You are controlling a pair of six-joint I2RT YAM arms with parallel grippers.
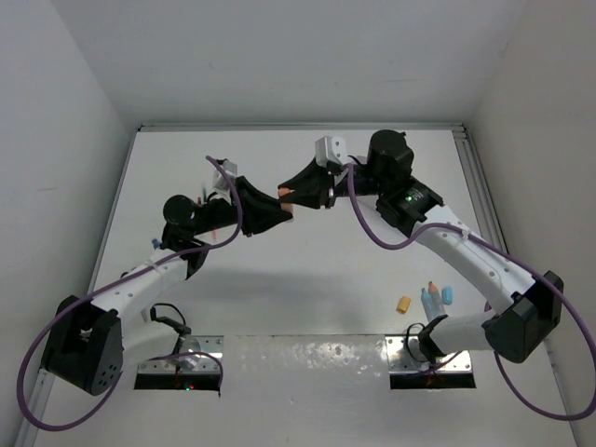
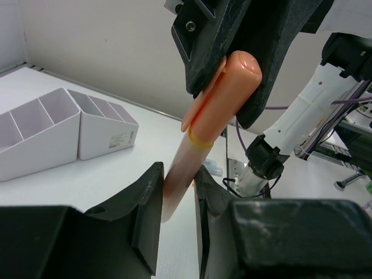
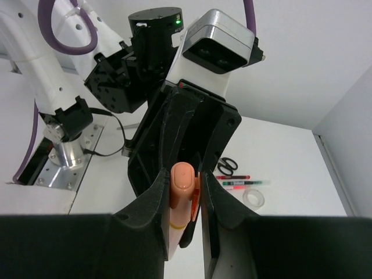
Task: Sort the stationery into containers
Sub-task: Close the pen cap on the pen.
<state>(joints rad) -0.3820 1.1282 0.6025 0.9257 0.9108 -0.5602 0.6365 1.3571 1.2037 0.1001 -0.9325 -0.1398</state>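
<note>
An orange pen (image 1: 286, 194) with a rounded cap hangs in mid-air between my two grippers above the table's middle back. My left gripper (image 2: 177, 174) is shut on the pen's pale lower barrel (image 2: 177, 186). My right gripper (image 3: 185, 174) is shut on the pen's capped end (image 3: 182, 180), cap and clip pressed between its fingers. In the top view the left gripper (image 1: 272, 209) and right gripper (image 1: 296, 189) meet tip to tip. The white organiser (image 2: 40, 136) with lilac compartments stands to the left in the left wrist view.
Black-handled scissors (image 3: 228, 166), a red pen (image 3: 232, 176), a green pen (image 3: 245, 183) and a tape ring (image 3: 254, 197) lie on the table. A small orange eraser (image 1: 403, 304) and blue-capped bottles (image 1: 434, 298) lie near the right arm's base.
</note>
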